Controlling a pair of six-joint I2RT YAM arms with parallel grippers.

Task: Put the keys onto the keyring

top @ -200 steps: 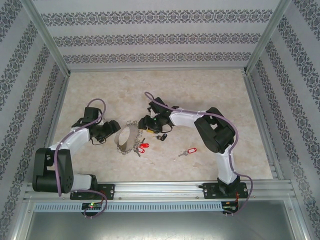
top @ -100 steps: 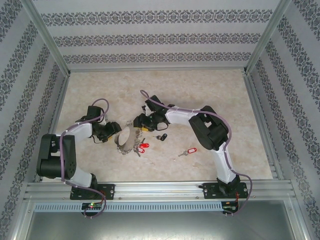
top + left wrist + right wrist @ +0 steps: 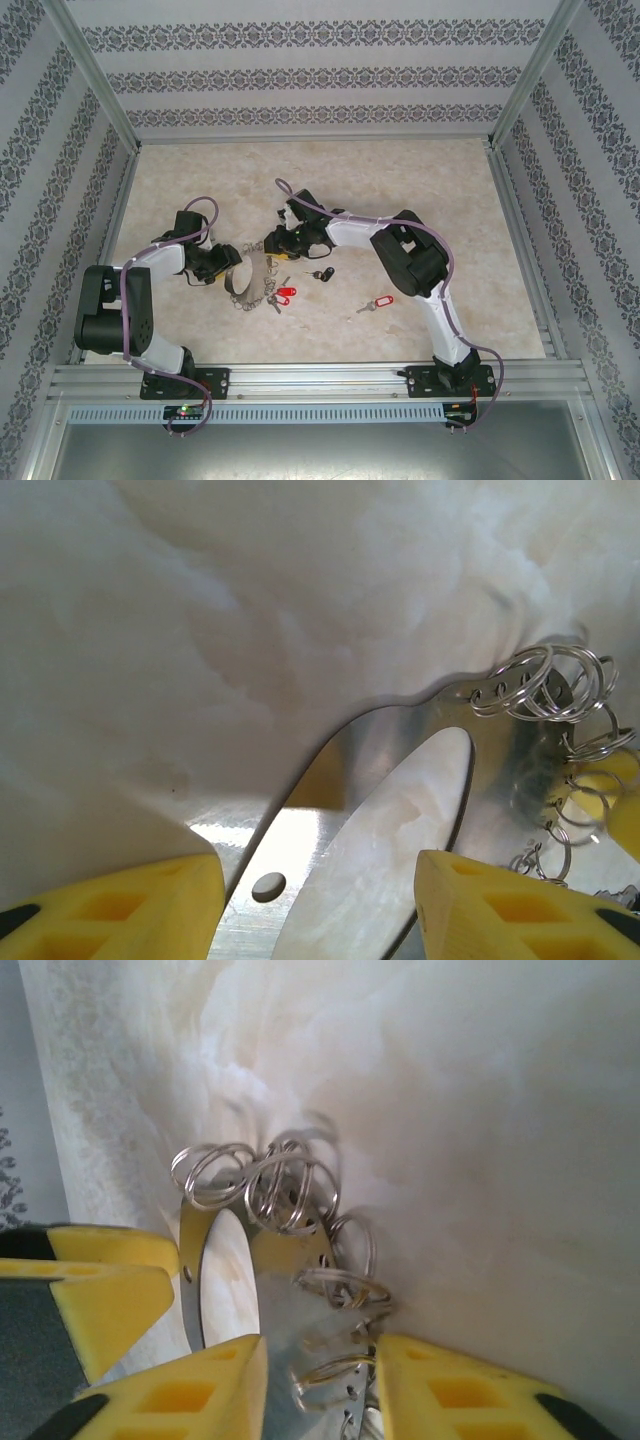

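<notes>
A: Keyring [image 3: 246, 276], top view?
B: On tabletop [image 3: 400, 190] between left end effector [image 3: 218, 263] and right end effector [image 3: 272, 246]; keys [image 3: 285, 295] loose nearby.
A: Wrist views?
B: Left fingers [image 3: 110, 905] straddle its band [image 3: 500, 760], right fingers [image 3: 470, 1390] flank its loops [image 3: 290, 1195]; clamping cannot be told. Judged step: bracing ring. Next: isolate one loop.

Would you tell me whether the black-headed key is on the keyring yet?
Off: the black-headed key lies on the table, apart from the keyring.

Pale marbled table [image 3: 200, 170], red-tagged keys [image 3: 378, 302], black-headed key [image 3: 322, 273]

right gripper [image 3: 270, 247] moved left | jaws narrowed | keyring [image 3: 248, 277] shifted
</notes>
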